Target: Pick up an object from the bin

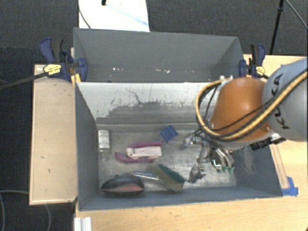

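My gripper (196, 173) hangs low over the right part of the bin floor, its dark fingertips just above the metal. Nothing shows between the fingers. Closest to it, on the left, lies a green-and-tan sponge block (169, 176), tilted, near the front wall. A small blue block (168, 133) sits farther back, up and to the left of the gripper. A pink-and-white flat tool (140, 153) lies left of centre.
A dark oval brush-like thing (122, 184) rests in the front left corner, with a thin grey stick (144, 175) beside it. A small silvery block (104, 140) stands at the left wall. The orange cover and cables on the wrist hide the bin's right side.
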You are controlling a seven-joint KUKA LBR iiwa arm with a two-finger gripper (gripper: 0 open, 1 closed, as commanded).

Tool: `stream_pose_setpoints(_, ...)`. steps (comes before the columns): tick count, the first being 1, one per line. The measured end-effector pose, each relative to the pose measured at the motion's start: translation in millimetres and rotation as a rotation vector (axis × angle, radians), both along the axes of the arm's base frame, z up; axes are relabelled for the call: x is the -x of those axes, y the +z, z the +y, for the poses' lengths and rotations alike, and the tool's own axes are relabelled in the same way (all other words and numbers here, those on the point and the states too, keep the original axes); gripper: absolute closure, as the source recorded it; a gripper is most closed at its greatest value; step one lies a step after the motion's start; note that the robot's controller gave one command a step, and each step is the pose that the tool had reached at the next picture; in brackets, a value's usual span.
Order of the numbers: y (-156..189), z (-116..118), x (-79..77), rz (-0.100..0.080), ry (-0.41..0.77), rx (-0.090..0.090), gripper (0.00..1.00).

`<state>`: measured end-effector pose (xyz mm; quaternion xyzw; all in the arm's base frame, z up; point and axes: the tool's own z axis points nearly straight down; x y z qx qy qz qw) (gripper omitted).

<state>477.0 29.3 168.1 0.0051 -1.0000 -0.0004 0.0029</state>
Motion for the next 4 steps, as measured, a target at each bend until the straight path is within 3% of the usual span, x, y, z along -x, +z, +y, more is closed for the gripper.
stream_pose_setpoints(1,-91,81,-6.1,-0.023,0.213,0.004,0.0)
stream_pose_setpoints(2,-67,54,-13.3,-0.011,0.033,0.0,0.0)
stream_pose_setpoints(3,-68,106,-13.6,-0.009,-0.137,-0.002,0.0)
stream_pose_setpoints(4,-87,106,-64.3,-0.009,-0.284,-0.006,0.0)
